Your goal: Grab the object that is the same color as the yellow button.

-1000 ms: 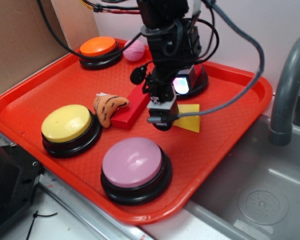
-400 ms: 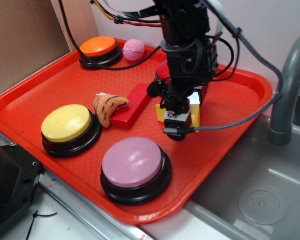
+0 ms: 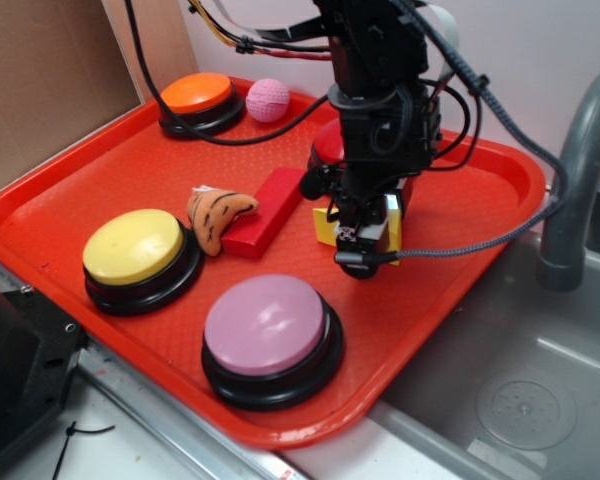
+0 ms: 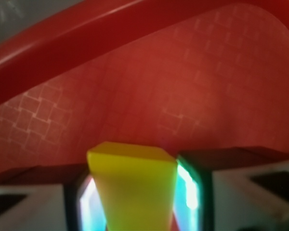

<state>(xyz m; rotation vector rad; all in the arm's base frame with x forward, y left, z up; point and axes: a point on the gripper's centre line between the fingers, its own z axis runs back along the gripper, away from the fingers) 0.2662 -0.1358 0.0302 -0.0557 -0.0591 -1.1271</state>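
Yellow wedge block point(image 4: 132, 190) sits right between the fingers, and the wrist camera shows it squarely there, a glowing pad point(image 4: 189, 190) hard against each side of it. The gripper point(image 3: 363, 228) is pinching the wedge, jaws pressed onto its two flanks. From the exterior camera only slivers of the wedge point(image 3: 323, 227) peek out on either side of the fingers, low over the red tray point(image 3: 80, 180).

Just to the left of the gripper in that view lies the red block point(image 3: 262, 212), angled, close beside the wedge but whether they touch is hidden by the arm. Further left, against the near end of the red block, rests a small orange striped plush toy point(image 3: 218, 214). Beyond that, well off to the left and nearer the camera, the yellow button point(image 3: 133, 246) stands on its black base. In front of the gripper and to its left, toward the tray's near edge, is the pink button point(image 3: 266, 324). Far behind and to the left, the orange button point(image 3: 196, 93) and a pink ball point(image 3: 268, 100) sit side by side at the back rim. A grey faucet point(image 3: 578, 170) rises off to the right, outside the tray.
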